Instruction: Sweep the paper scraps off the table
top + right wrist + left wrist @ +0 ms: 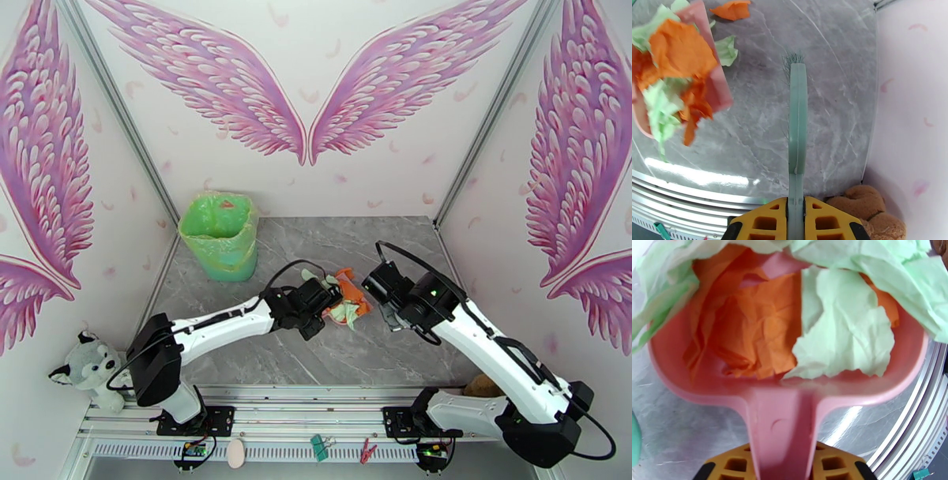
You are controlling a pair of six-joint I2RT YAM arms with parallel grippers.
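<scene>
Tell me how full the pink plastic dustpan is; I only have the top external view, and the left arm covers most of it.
Observer: In the left wrist view the pink plastic dustpan is heaped with crumpled orange and mint green paper scraps; the left pincer grips its handle.
Operator: Any strays on the table?
Observer: The right wrist view shows an orange scrap lying loose on the grey marble table beyond the dustpan.
Operator: And the brush?
Observer: The right pincer is shut on the handle of the teal-green hand brush, bristles pointing away from it.
</scene>
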